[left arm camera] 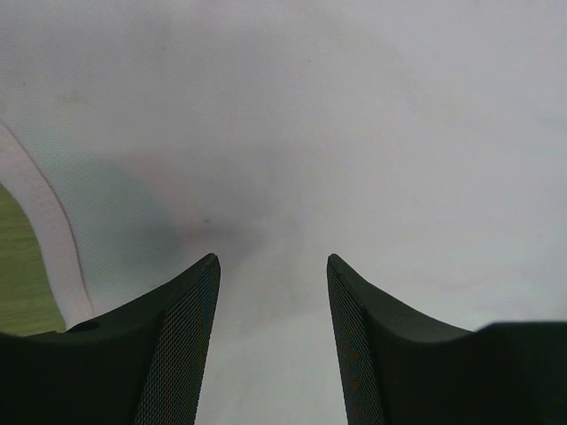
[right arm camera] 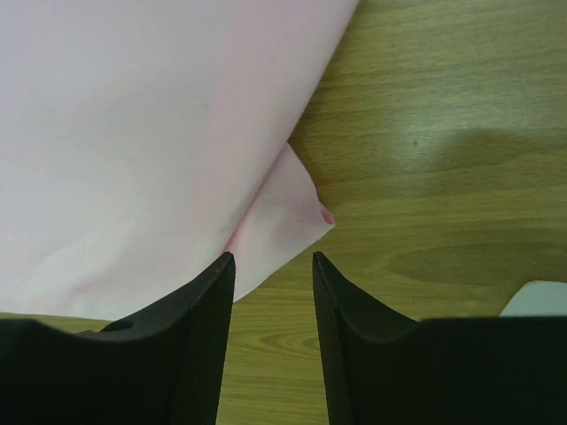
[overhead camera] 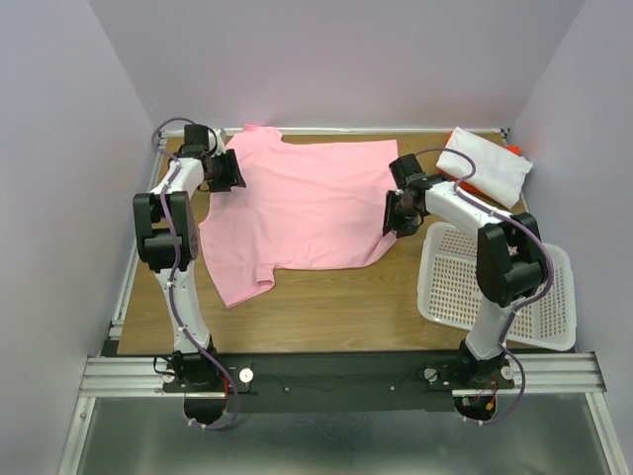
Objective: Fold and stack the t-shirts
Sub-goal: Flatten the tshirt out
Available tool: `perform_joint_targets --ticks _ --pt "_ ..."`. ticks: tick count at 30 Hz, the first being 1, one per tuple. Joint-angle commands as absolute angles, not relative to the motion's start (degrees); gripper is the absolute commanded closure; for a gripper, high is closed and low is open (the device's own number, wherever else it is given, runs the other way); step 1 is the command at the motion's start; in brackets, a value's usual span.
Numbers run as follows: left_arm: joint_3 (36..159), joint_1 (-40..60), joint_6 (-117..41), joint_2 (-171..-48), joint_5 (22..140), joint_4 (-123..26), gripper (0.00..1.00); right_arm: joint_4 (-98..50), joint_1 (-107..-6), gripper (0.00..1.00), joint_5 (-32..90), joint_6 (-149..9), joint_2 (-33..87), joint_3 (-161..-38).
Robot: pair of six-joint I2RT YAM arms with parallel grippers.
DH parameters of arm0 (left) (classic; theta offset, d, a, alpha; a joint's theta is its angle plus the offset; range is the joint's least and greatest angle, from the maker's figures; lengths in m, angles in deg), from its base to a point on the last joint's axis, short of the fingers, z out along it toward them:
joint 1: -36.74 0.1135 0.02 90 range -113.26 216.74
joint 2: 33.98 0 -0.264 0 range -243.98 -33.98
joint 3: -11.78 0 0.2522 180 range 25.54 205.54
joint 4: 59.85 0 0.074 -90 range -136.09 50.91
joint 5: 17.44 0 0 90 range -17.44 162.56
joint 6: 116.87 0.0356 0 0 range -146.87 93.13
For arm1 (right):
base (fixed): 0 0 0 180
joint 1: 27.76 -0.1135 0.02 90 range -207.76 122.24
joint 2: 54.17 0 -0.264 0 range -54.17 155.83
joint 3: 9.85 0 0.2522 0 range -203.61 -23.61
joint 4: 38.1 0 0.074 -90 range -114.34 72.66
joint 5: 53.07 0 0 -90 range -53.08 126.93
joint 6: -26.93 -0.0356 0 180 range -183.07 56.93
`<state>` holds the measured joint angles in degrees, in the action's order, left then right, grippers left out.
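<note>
The pink t-shirt (overhead camera: 297, 208) lies spread flat across the middle of the tabletop (overhead camera: 336, 307), collar towards the left edge and one sleeve trailing towards the near left. It looks light, thin and limp. It would probably sag and crease wherever it is lifted, and a single layer could slip out of a shallow pinch, so the surest holds are likely hems, corners and doubled edges. The left gripper (overhead camera: 229, 170) hovers over the far left of the shirt by the sleeve. Its jaws are spread with only smooth cloth below them and nothing between them. The right gripper (right arm camera: 273, 255) sits at the shirt's right edge, its jaws apart and pinching nothing. A small turned-over corner (right arm camera: 283, 212) of the fabric lies just ahead of their tips on bare wood and looks like a sensible place to bite. A folded white t-shirt (overhead camera: 485, 163) rests on an orange-red t-shirt (overhead camera: 514, 150) in the far right corner, and the perforated basket (overhead camera: 425, 287) stands near the right arm.
</note>
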<state>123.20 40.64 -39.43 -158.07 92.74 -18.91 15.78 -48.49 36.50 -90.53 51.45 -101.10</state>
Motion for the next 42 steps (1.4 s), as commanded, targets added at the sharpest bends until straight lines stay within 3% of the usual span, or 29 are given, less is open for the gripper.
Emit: perform_joint_targets --ticks 1,18,20,24,27,42 --pt "122.6 41.8 -37.9 -158.9 94.2 -17.8 0.4 16.2 -48.2 0.53 41.2 -92.5 51.1 -99.1" --pt "121.8 42.8 -36.5 -159.0 94.7 -17.4 0.4 15.7 -47.6 0.57 42.9 -92.3 57.5 -102.2" --pt "121.9 42.9 -36.6 -158.9 94.8 -17.4 0.4 15.7 -47.6 0.63 42.5 -92.2 57.5 -102.1" --pt "121.8 42.9 -36.8 -158.8 94.8 -17.4 0.4 16.0 -47.5 0.91 42.6 -92.3 55.7 -100.3" --pt "121.6 43.2 -37.2 -158.8 94.4 -17.4 0.4 17.1 -47.6 1.0 42.8 -93.1 53.5 -98.5" --pt "120.8 43.2 -38.4 -158.3 92.9 -17.4 0.4 23.6 -47.5 0.99 42.7 -95.3 49.5 -95.8"
